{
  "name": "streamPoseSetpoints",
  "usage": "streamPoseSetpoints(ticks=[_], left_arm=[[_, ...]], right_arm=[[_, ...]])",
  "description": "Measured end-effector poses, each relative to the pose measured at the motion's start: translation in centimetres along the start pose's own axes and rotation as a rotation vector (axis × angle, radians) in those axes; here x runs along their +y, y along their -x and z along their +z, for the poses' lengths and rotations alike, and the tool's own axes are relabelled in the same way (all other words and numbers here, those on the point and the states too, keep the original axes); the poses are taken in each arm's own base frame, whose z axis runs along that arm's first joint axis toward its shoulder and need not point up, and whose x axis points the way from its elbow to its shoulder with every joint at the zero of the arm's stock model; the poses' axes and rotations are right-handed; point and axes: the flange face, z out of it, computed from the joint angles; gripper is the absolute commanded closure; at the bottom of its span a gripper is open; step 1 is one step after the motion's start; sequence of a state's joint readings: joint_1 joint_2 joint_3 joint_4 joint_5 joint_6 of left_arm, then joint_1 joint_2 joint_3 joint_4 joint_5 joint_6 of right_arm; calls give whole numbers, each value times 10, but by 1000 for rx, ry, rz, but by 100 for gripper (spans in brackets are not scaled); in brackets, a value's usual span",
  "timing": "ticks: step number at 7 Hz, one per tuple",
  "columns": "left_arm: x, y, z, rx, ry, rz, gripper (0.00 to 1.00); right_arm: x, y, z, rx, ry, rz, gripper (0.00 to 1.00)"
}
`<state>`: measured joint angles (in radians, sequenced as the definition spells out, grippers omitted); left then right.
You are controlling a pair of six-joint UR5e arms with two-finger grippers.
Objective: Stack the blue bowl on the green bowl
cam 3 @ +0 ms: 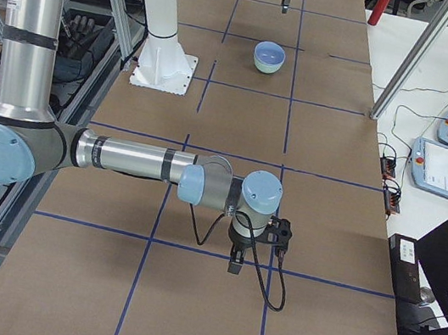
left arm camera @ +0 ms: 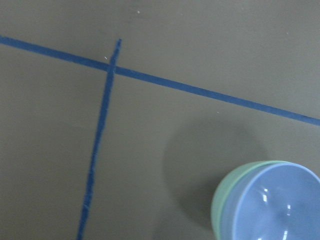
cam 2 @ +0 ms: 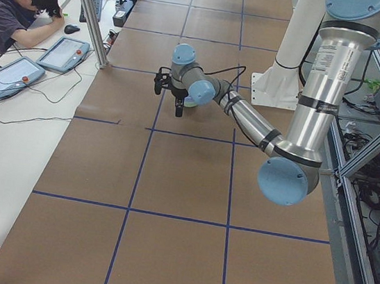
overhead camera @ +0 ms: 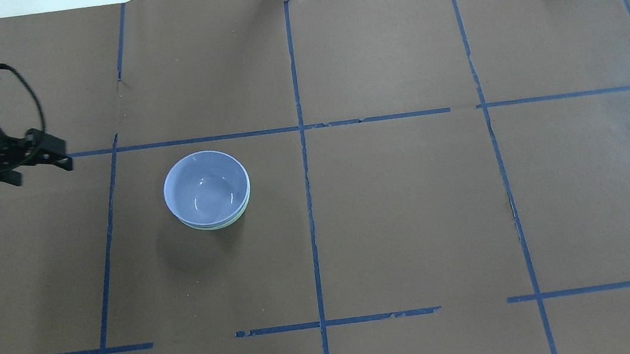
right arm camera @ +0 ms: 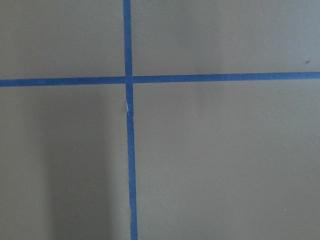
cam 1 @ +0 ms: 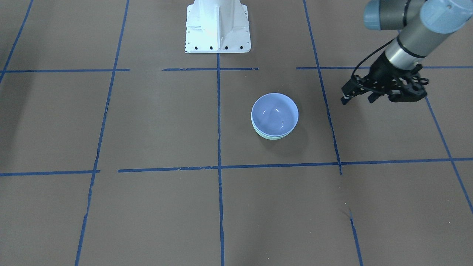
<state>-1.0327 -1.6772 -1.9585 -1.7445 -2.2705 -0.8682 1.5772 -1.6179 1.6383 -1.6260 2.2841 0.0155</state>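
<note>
The blue bowl [cam 1: 274, 114] sits nested inside the green bowl [cam 1: 271, 137], upright on the brown table, left of its centre in the overhead view. Only the green bowl's rim [overhead camera: 219, 225] shows under the blue bowl [overhead camera: 205, 187]. My left gripper [cam 1: 356, 99] is open and empty, raised and well off to the side of the stack; it also shows in the overhead view [overhead camera: 41, 171]. The left wrist view shows the blue bowl [left arm camera: 280, 205] in the green bowl [left arm camera: 222, 200] at its lower right corner. My right gripper [cam 3: 235, 264] hangs over the far table end; it is open and empty.
Blue tape lines [overhead camera: 302, 142] divide the brown table cover into squares. The white robot pedestal [cam 1: 218, 26] stands at the table's robot-side edge. An operator [cam 2: 18, 7] sits beside tablets [cam 2: 63, 52] past the far edge, by a metal post [cam 2: 88, 9].
</note>
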Motion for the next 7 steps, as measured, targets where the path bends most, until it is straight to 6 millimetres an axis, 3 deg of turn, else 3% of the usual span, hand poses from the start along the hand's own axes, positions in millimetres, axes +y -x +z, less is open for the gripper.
streamPoseSetpoints(ticks=[3,4,5,7], left_arm=[[7,211,-42,-108,-1,263,0],[14,263,-48,-131,5,292,0],[23,296,-52,-143,10,288,0],[35,324,-57,-152,21,261,0]], right_arm=[[0,0,0,0,0,1,0],[0,0,0,0,0,1,0],[0,0,0,0,0,1,0],[0,0,0,0,0,1,0]])
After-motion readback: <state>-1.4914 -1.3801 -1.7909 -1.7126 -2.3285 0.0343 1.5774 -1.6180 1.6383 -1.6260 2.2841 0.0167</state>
